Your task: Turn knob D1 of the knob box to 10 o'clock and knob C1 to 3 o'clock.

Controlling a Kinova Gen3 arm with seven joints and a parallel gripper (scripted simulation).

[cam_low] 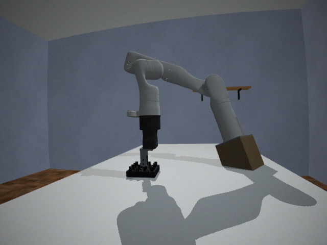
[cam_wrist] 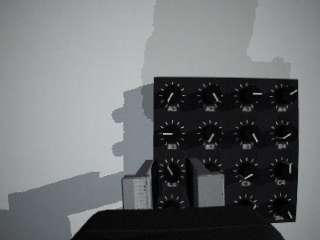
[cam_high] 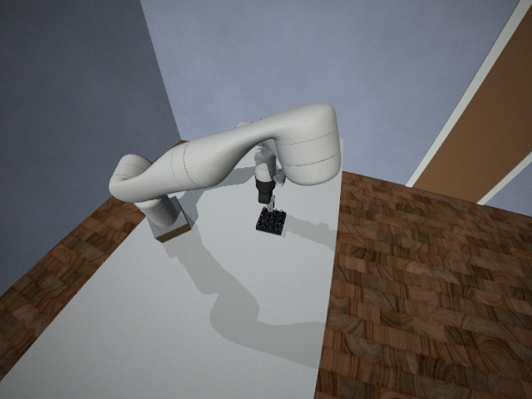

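Note:
The black knob box (cam_high: 268,232) (cam_low: 139,174) (cam_wrist: 227,154) stands on the table, with its printed names upright in the wrist view. Knob C1 (cam_wrist: 172,171) points up and left, near 11 o'clock. Knob D1 (cam_wrist: 172,204) shows only its upper part behind the gripper body; its line is not visible. My gripper (cam_high: 270,209) (cam_low: 143,165) (cam_wrist: 172,176) points down with its fingers part-way open, one at each side of the first column, near C1 and D1. The tips are low, at about knob-top height in the exterior view. No grip on a knob shows.
Knob C2 (cam_wrist: 212,165) is partly hidden by the right finger, and D2 is hidden. Knob B1 (cam_wrist: 172,134) points left, just behind C1. Knob C3 (cam_wrist: 246,172) and knob D3 (cam_wrist: 246,203) stand farther right. The arm's base block (cam_high: 174,232) (cam_low: 238,155) stands apart from the box.

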